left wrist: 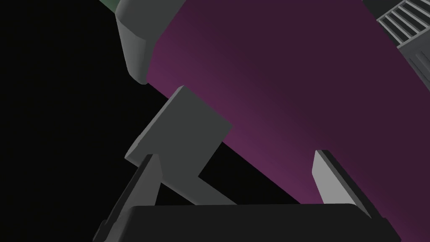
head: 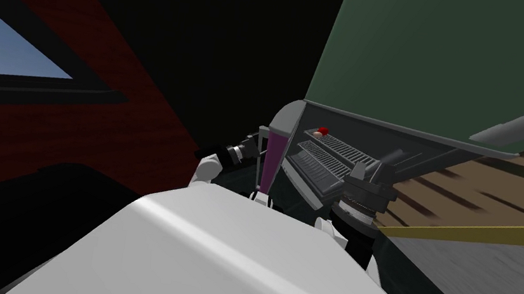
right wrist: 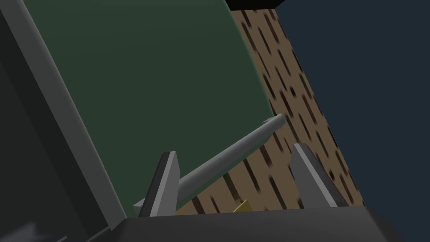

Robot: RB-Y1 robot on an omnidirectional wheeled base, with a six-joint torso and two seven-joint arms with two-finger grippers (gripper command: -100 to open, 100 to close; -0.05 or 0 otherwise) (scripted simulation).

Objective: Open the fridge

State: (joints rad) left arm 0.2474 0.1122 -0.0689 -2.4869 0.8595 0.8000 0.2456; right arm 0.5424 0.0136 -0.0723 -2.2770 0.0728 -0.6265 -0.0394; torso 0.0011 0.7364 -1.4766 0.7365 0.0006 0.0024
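The dark green fridge door (head: 433, 57) stands swung open at our one o'clock, baring wire shelves (head: 331, 148) at twelve, a small red item (head: 322, 130) on the upper one. Our right gripper (right wrist: 233, 149) is spread wide, the door's grey handle (right wrist: 252, 139) slanting across beyond its blades, ungrasped. At eleven o'clock our left gripper (left wrist: 235, 153), likewise released, faces a purple panel (left wrist: 273, 84).

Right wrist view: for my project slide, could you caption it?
Open right gripper faces the grey bar handle on the dark green fridge door, not yet gripping it.
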